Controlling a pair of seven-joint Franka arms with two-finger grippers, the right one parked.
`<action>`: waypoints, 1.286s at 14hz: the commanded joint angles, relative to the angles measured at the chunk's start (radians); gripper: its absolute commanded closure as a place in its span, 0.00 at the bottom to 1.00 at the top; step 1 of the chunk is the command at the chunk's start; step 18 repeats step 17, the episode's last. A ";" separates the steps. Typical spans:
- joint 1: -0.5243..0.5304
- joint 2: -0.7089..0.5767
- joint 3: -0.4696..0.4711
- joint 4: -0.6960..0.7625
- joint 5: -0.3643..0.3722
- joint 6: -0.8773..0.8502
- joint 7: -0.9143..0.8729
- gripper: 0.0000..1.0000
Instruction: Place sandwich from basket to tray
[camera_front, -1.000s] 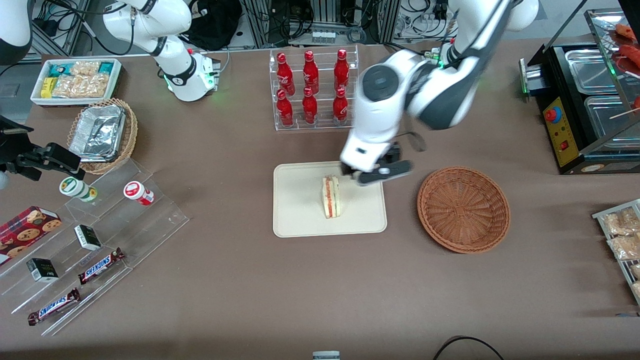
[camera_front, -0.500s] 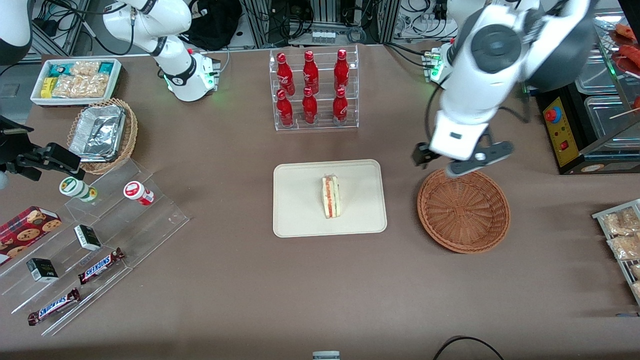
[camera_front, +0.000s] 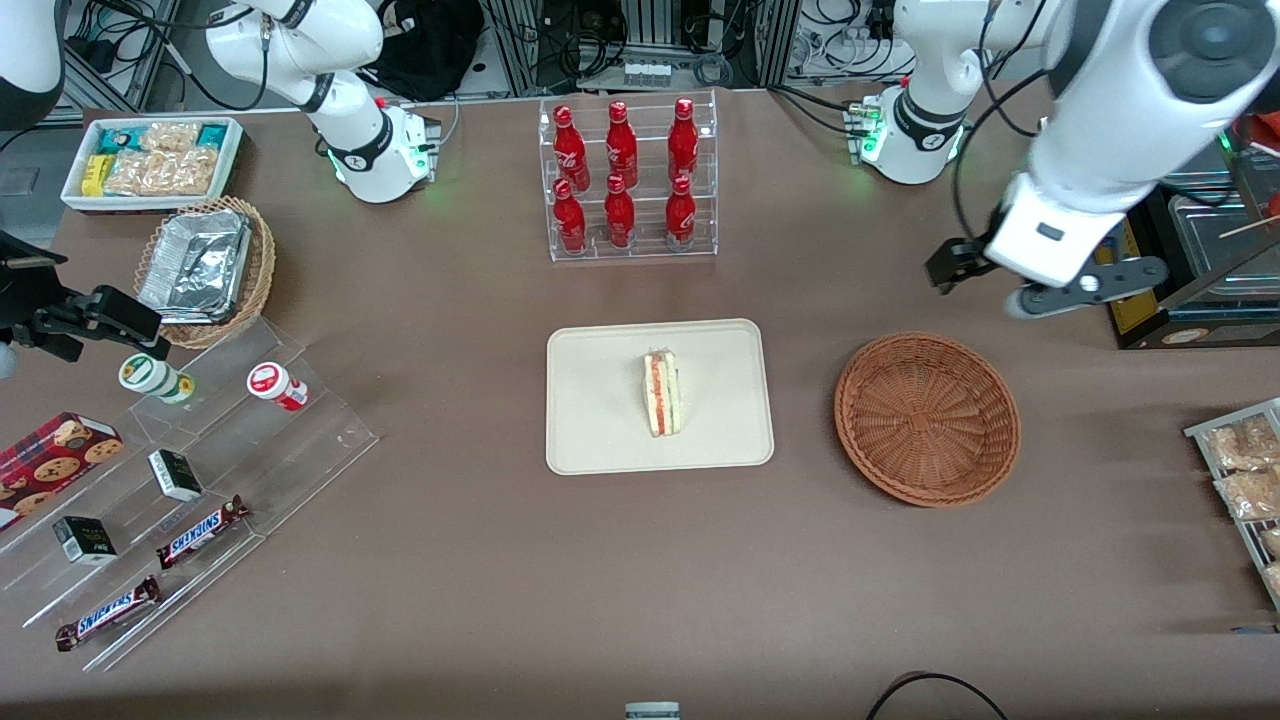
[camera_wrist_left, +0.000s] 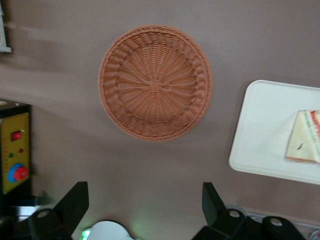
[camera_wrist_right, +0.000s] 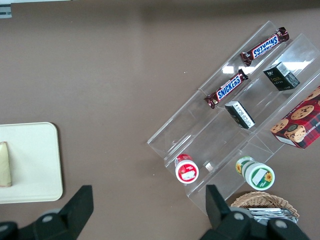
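Note:
The sandwich (camera_front: 661, 393), a pale wedge with red and green filling along its edge, lies on the cream tray (camera_front: 600, 420) in the middle of the table. The reddish-brown wicker basket (camera_front: 927, 418) stands beside the tray toward the working arm's end, with nothing in it. My left gripper (camera_front: 1030, 285) hangs high above the table, farther from the front camera than the basket and close to the black appliance. In the left wrist view the gripper (camera_wrist_left: 144, 205) is open and holds nothing, with the basket (camera_wrist_left: 156, 90), tray (camera_wrist_left: 265, 130) and sandwich (camera_wrist_left: 304, 144) below it.
A clear rack of red bottles (camera_front: 625, 180) stands farther from the camera than the tray. A black appliance (camera_front: 1140, 250) and snack packets (camera_front: 1245, 470) sit at the working arm's end. Acrylic steps with candy (camera_front: 180, 470), a foil-filled tan basket (camera_front: 205, 270) and a white bin (camera_front: 150, 160) are at the parked arm's end.
My gripper has left the tray, passed over the basket's rim and risen toward the working arm's end. The sandwich has stayed put on the tray.

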 joint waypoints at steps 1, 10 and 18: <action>0.072 -0.025 -0.010 -0.004 -0.016 -0.014 0.165 0.00; 0.114 0.090 0.050 0.139 -0.014 -0.059 0.262 0.00; 0.103 0.064 0.099 0.138 -0.012 -0.105 0.308 0.00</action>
